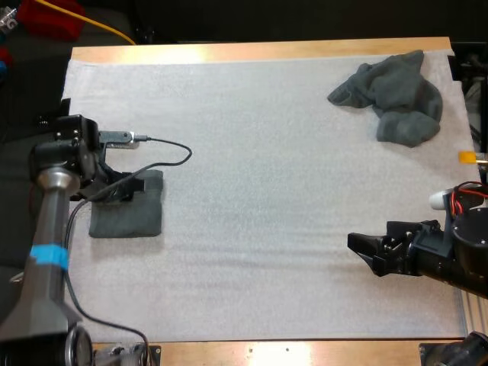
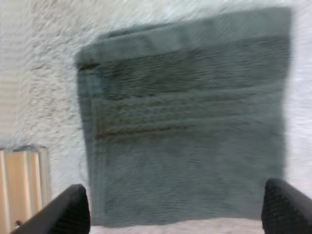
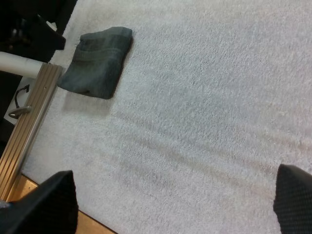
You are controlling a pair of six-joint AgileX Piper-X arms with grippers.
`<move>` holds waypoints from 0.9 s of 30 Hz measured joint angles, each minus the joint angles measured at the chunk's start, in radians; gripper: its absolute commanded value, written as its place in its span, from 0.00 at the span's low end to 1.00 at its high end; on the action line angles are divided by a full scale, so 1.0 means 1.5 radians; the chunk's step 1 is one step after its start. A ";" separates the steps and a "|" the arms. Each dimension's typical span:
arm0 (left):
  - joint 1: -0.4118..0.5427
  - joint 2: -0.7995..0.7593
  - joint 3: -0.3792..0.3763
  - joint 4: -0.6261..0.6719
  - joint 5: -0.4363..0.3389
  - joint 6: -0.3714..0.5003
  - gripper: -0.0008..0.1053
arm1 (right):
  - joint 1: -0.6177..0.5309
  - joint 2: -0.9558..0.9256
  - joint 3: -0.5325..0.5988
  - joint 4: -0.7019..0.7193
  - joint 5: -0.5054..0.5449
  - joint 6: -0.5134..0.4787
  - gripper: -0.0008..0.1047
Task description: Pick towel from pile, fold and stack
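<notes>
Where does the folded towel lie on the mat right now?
In the high view the folded towel lies on the left side of the mat, beneath the open left gripper, far from the crumpled towel at the far right corner.

Wooden table (image 1: 259, 51), white mat (image 1: 274, 213) covering most of it, dark space (image 1: 267, 19) beyond the far edge

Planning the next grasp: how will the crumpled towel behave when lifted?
The crumpled towel lies in soft lumps, so it is probably floppy and would sag from a pinch. Its matte cloth seems unlikely to slip. Pushed, it would likely bunch rather than roll.
</notes>
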 measured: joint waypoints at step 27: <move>-0.225 -0.298 0.000 0.030 0.067 -0.059 0.66 | -0.086 0.097 0.000 0.000 0.073 -0.144 0.76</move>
